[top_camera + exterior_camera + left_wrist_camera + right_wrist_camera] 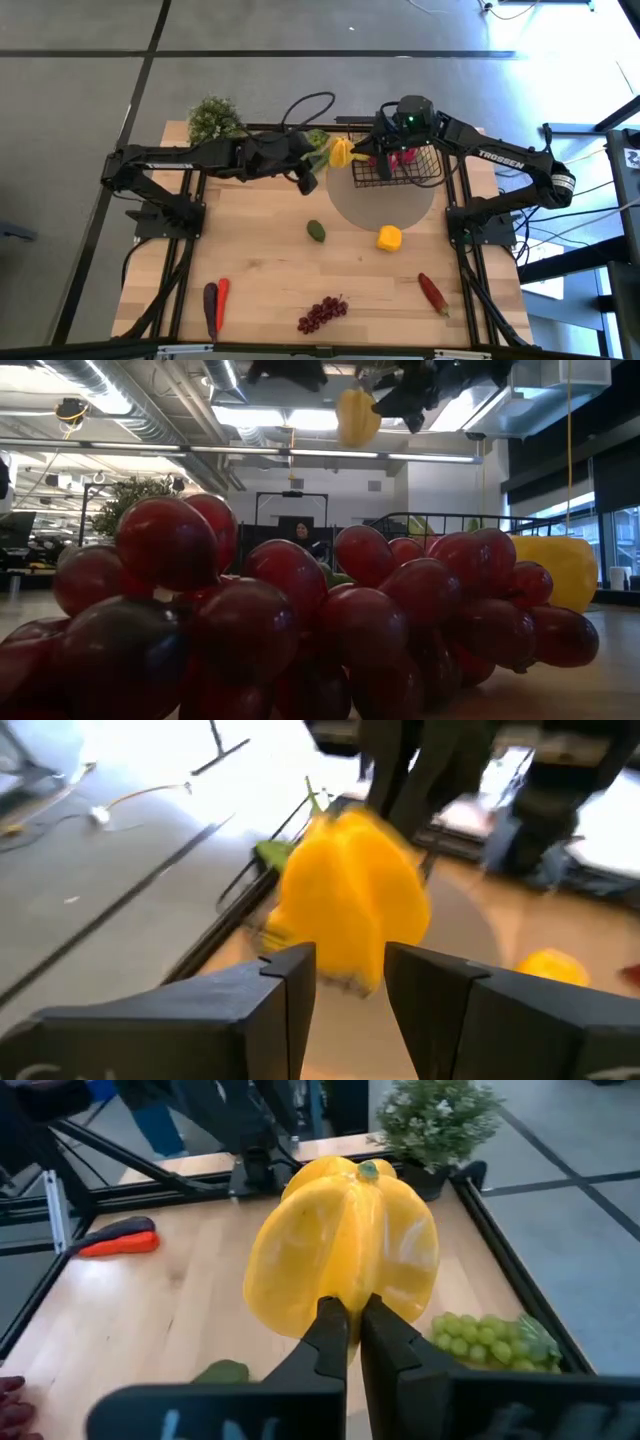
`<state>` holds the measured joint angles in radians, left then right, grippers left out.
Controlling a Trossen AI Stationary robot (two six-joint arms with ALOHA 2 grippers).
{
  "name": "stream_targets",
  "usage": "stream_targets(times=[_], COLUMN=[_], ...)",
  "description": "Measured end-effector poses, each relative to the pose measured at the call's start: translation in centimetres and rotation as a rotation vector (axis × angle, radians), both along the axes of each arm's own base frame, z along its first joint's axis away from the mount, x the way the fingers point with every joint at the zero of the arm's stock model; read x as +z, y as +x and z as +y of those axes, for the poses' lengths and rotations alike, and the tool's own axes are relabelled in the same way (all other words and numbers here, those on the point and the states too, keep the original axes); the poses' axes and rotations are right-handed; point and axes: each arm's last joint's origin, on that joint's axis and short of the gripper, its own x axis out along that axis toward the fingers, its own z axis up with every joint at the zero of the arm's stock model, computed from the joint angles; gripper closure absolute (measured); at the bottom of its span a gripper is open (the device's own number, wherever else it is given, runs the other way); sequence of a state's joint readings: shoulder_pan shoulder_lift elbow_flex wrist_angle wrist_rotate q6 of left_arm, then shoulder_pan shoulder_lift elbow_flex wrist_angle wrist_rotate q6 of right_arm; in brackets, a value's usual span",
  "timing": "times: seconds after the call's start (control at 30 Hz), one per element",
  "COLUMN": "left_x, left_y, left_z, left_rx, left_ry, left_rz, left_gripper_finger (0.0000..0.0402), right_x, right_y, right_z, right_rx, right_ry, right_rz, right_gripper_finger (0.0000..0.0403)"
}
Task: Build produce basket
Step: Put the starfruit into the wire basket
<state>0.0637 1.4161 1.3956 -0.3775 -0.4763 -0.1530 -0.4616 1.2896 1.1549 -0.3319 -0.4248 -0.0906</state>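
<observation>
Right gripper (pixel 350 1325) clamped yellow starfruit (pixel 345 1250) above table, beside basket (pixel 400 168); left gripper (pixel 350 970) fingers spread just beneath fruit.

The small bushy green potted plant (pixel 213 118) sits on the light wooden plank counter (pixel 270 270) at its far corner, well off to the left claw's (pixel 312 172) side, with grey tiled floor (pixel 80 60) beyond.

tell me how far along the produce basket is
Done: pink fruit sits in the basket.
In hand: the right gripper is shut on a ribbed yellow piece, held off the table beside the basket, with the left gripper close to it.
Left: avocado, second yellow piece, chili, red grapes, carrot, eggplant and green grapes lie outside the basket.
</observation>
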Motion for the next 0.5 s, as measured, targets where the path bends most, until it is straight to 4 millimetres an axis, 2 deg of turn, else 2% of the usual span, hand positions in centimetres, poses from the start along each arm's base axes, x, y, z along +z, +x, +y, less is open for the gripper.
stream_targets(times=[0.27,0.5], left_x=[1.4,1.5], left_y=[-2.0,-2.3], left_z=[-0.4,-0.4], left_rx=[0.041,0.04], left_ry=[0.029,0.024], left_rz=[-0.012,-0.01], left_gripper_finger=[0.0292,0.0292], right_x=[0.6,-0.4], right_y=[-2.3,-4.5], right_z=[-0.9,-2.8], right_rx=[-0.155,-0.261], right_ry=[-0.05,-0.025], right_rz=[0.06,0.176], right_gripper_finger=[0.0403,0.0403])
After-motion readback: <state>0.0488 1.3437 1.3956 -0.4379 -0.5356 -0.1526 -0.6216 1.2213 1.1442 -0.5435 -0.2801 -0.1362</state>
